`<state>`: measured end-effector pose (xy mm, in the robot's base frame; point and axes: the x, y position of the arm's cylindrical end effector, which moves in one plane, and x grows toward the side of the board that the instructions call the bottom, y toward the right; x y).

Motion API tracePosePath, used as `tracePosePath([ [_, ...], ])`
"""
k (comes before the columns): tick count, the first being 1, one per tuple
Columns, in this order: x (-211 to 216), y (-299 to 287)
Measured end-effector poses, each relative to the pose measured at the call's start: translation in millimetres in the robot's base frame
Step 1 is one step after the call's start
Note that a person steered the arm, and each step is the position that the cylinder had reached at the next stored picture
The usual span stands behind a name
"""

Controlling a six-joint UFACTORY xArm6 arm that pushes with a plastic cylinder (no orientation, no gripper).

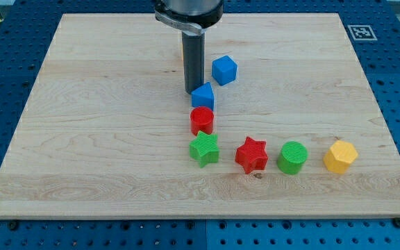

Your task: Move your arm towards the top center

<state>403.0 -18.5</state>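
Observation:
My tip (193,92) is the lower end of the dark rod, near the top centre of the wooden board (82,139). It stands just left of a blue block (203,96), close to or touching it. A blue cube (224,70) lies up and to the right of the tip. Below the blue block sit a red cylinder (202,120) and a green star (205,148). A sliver of an orange or yellow block (182,50) shows behind the rod; most of it is hidden.
Along the lower middle of the board run a red star (252,154), a green cylinder (292,157) and a yellow hexagonal block (340,155). A black-and-white marker (361,32) sits at the top right corner. Blue perforated table (394,83) surrounds the board.

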Motion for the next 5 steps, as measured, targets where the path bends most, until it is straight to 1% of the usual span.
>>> tracePosePath([
  [1, -25.5, -23.9],
  [2, -53.4, -34.4],
  [3, -90.1, -38.4],
  [4, -131.6, -36.1],
  [5, -150.9, 5.1],
])
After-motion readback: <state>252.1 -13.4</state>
